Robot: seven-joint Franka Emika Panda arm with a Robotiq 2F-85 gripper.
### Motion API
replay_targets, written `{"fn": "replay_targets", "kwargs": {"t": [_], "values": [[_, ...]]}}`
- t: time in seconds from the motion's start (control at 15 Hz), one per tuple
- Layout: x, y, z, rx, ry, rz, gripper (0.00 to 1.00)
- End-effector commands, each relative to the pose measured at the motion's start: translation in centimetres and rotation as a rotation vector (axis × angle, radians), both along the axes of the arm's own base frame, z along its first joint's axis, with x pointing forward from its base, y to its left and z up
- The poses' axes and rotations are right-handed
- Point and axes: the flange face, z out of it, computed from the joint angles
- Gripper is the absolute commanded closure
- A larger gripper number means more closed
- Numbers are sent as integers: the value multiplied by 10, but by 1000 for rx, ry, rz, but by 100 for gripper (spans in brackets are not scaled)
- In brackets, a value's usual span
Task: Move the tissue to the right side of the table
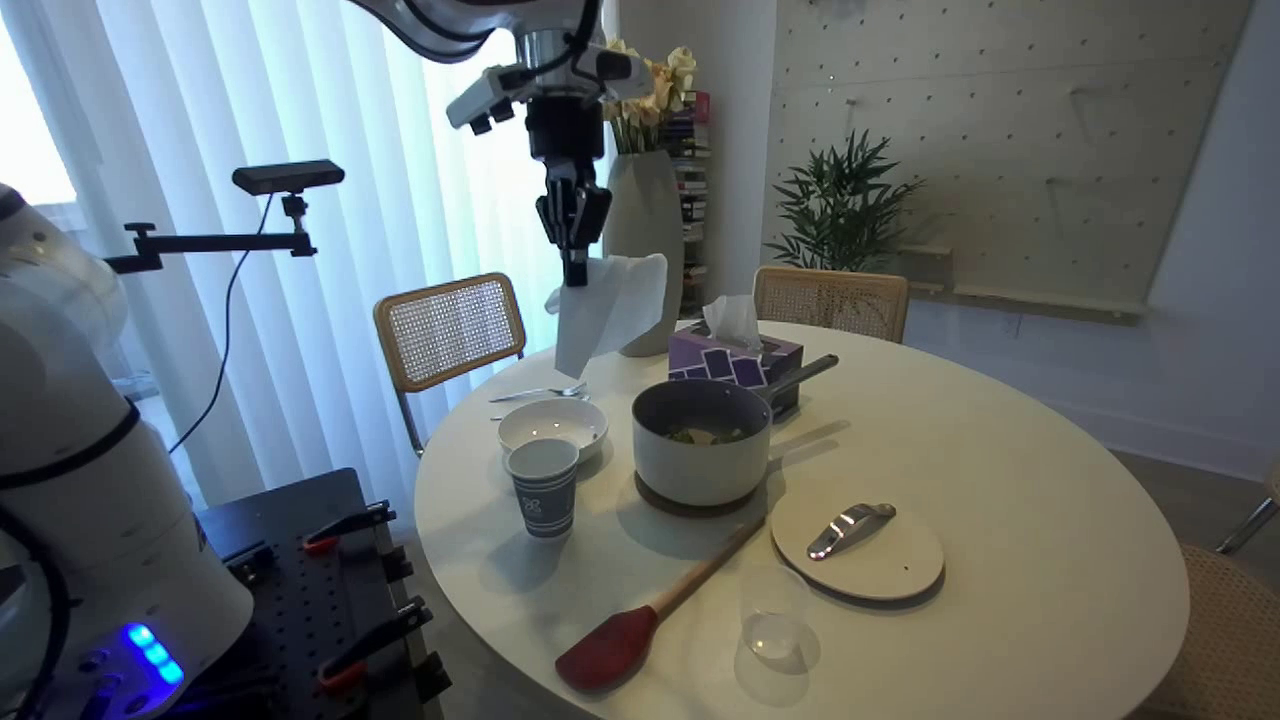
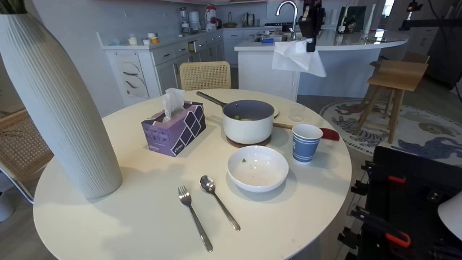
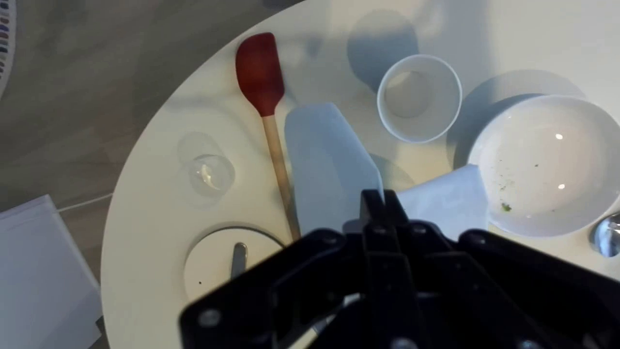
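In an exterior view we face a pegboard (image 1: 980,150) at two o'clock, the robot's base (image 1: 110,480) close at nine; in an exterior view we face a kitchen (image 2: 231,41) at twelve, a vase (image 2: 61,108) close at nine. Both share the table (image 1: 1050,450) and pot (image 2: 247,130). In the wrist view we look down past the gripper (image 3: 380,198).

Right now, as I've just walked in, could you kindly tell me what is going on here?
The robot's gripper is shut on a white tissue, which hangs in the air above the round white table and has not yet been set down. A purple Kleenex box stands near the saucepan, and a blue-and-white paper cup beside the bowl.
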Motion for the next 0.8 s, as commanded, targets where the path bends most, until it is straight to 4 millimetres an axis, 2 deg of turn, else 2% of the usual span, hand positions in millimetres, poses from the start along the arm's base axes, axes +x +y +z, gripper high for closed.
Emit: {"fn": "replay_targets", "kwargs": {"t": [0.0,0.33,0.73], "values": [[-25,-27,-20,-13,-28,-29,100],[-37,-50,-59,-55,-71,-41,100],[-47,-52,-111,-68,-89,-6,100]]}}
